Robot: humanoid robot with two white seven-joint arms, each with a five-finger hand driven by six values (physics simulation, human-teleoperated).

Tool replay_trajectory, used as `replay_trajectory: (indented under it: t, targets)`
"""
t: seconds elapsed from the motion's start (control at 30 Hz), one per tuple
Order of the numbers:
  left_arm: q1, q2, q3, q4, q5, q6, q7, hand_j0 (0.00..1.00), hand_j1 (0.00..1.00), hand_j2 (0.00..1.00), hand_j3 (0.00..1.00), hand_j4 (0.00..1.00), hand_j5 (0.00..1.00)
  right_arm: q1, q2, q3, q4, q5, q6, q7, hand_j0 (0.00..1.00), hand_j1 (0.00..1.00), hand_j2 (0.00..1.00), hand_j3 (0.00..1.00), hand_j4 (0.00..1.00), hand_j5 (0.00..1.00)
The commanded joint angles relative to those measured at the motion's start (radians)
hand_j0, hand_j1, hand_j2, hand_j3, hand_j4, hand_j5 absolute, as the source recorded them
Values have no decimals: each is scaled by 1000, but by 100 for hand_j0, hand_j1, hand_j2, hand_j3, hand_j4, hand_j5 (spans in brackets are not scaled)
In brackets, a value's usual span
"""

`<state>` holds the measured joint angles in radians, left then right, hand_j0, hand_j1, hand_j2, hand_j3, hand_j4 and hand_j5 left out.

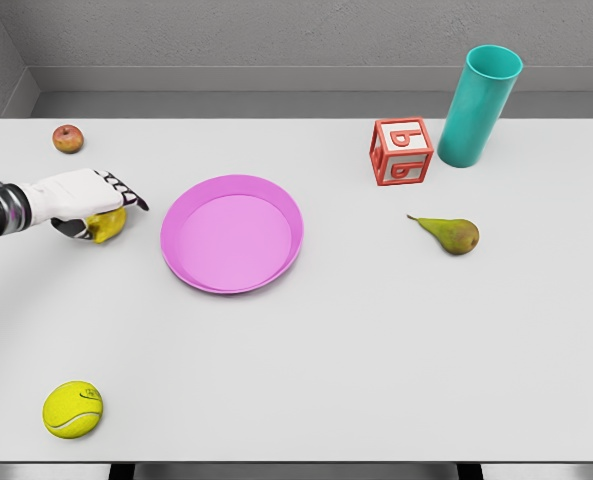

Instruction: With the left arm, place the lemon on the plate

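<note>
A yellow lemon [109, 226] lies on the white table left of the pink plate [232, 232]. My left hand [94, 200] comes in from the left edge and covers the lemon from above, its fingers curled around it. Only the lemon's lower right part shows beneath the palm. The lemon appears to rest at table level, a short gap away from the plate's left rim. The right arm does not appear in the head view.
A small red apple [68, 138] sits at the back left. A tennis ball [73, 409] lies at the front left. A red letter block [402, 151], a teal cup [479, 106] and a green pear [451, 234] stand to the right.
</note>
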<state>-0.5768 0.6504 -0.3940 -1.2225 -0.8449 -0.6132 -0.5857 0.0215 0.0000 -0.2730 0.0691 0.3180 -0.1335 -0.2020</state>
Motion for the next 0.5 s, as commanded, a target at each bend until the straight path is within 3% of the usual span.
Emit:
replay_trajectory:
  t: [0.0, 0.07, 0.23, 0.47]
  targets:
    - [0, 1, -6, -2, 7, 2, 0, 83, 83, 83, 83, 83, 83, 0, 0, 0, 0, 0, 0, 1, 100, 100, 100, 100, 100, 100]
    - [0, 2, -11, -2, 6, 2, -2, 74, 74, 74, 74, 74, 74, 0, 0, 0, 0, 0, 0, 1, 100, 100, 100, 100, 100, 100]
    - [-2, 3, -16, 1, 4, 2, -2, 74, 74, 74, 74, 74, 74, 0, 0, -2, 0, 0, 0, 1, 100, 100, 100, 100, 100, 100]
    - [-2, 5, -16, 1, 3, 2, -5, 61, 61, 61, 61, 61, 61, 0, 0, 0, 0, 0, 0, 1, 100, 100, 100, 100, 100, 100]
